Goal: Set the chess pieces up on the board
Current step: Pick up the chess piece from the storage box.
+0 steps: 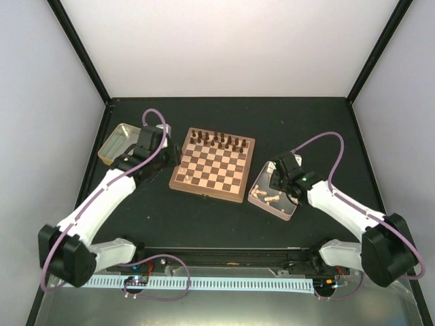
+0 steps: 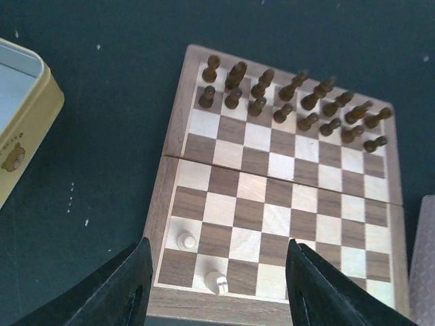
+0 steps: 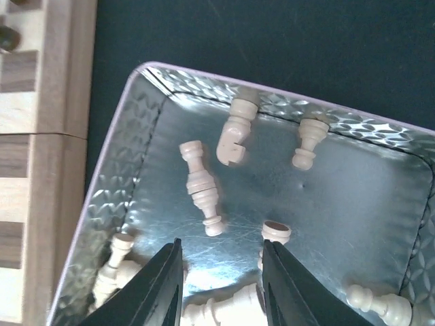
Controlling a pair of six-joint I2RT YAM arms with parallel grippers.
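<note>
- board (image 1: 211, 174): square and wooden, with light and dark brown checks, a reddish-brown frame and a seam across the middle. It lies flat on the table at the centre of the top view.
- dark brown chessmen (image 1: 217, 140): turned wood, upright, filling the two rows at the board's upper edge.
- chess pieces (image 3: 202, 187): smooth, pale tan turned wood.
  - Most lie on their sides in the silver tin, among them a knight (image 3: 231, 136) and a pawn (image 3: 306, 144).
  - Two sit on the board's lower left squares in the left wrist view. One is an upright pawn (image 2: 185, 240); the second piece (image 2: 216, 280) cannot be identified.
- silver tin (image 3: 119, 183): shallow and rectangular, with a diamond-embossed interior and a pinkish rim, just beside the board's right edge.
- yellow tin (image 1: 117, 144): rounded corners, upper left of the board.
- left claw (image 2: 219, 244): black fingers spread wide, gripping nothing, over the board's lower left corner.
- right claw (image 3: 221, 248): fingers partly apart with nothing between them, over the silver tin.
- table (image 1: 306, 129): dark and matte.
</note>
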